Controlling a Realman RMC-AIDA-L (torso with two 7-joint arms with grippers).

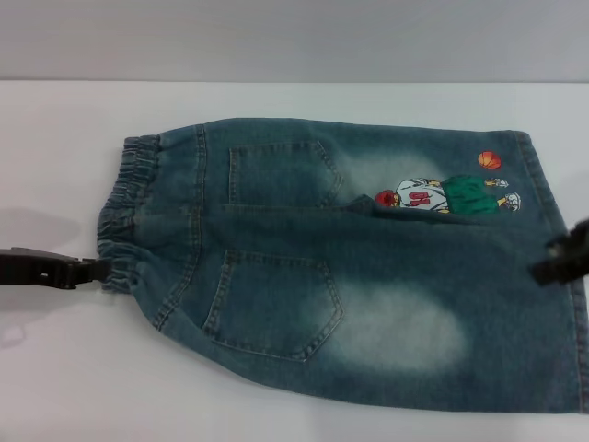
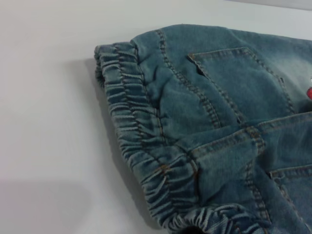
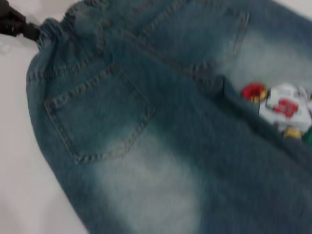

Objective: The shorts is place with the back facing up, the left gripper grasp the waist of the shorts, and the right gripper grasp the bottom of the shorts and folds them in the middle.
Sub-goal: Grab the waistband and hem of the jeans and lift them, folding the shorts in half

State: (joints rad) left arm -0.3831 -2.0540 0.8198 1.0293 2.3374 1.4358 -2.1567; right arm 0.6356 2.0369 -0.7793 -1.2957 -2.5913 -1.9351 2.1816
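Note:
The blue denim shorts [image 1: 368, 267] lie flat on the white table, back pockets up. The ruched waist [image 1: 129, 212] is at the left and the leg hems [image 1: 550, 175] at the right, beside the basketball-player print [image 1: 446, 195]. My left gripper [image 1: 97, 271] reaches in low from the left and is shut on the near corner of the waist. It also shows in the right wrist view [image 3: 22, 25]. The left wrist view shows the waistband [image 2: 131, 112] close up. My right gripper [image 1: 557, 262] is a dark shape over the hem edge at the right.
The white table [image 1: 55, 368] extends around the shorts to the left and front. A grey wall [image 1: 294, 37] rises behind the table's far edge. The near leg of the shorts runs to the front right corner of the head view.

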